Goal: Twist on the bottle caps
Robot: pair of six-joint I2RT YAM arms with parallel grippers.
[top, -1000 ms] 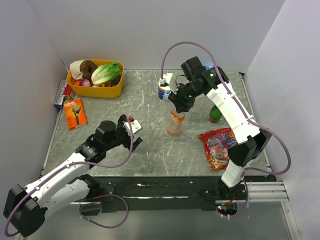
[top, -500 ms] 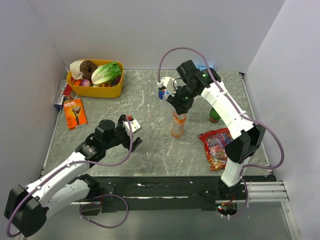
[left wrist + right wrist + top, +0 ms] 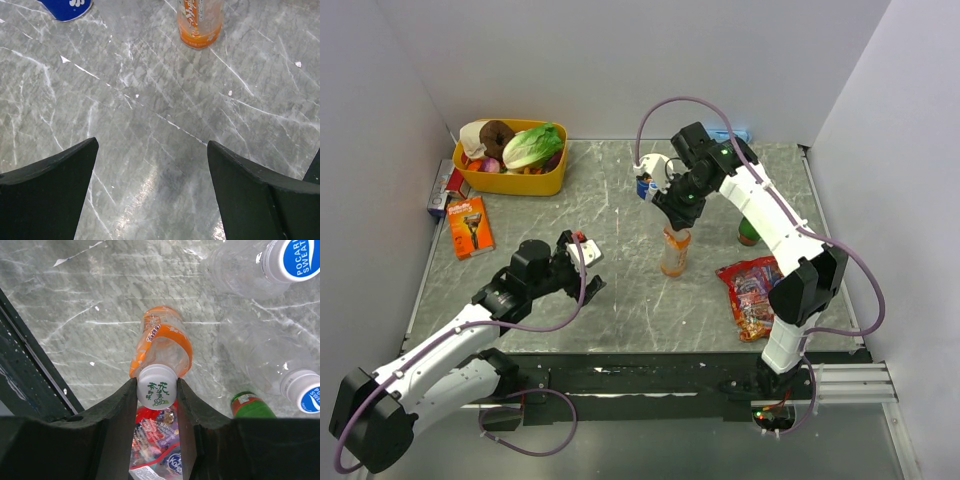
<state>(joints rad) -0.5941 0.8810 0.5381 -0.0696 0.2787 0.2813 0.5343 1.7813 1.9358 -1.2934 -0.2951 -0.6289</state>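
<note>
Right wrist: R gripper (image 3: 156, 385) pinching white cap (image 3: 156, 394) atop orange bottle (image 3: 161, 340), L gripper (image 3: 152, 145) spread wide

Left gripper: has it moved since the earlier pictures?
No. The left gripper holds the same spot in the top view, open, equally far right of the orange razor pack.

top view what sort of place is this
Probably a robot test cell: plain walls box in a marble-look table, the left arm and right arm are mounted at its near edge, and a yellow basket holds mixed props.
</note>
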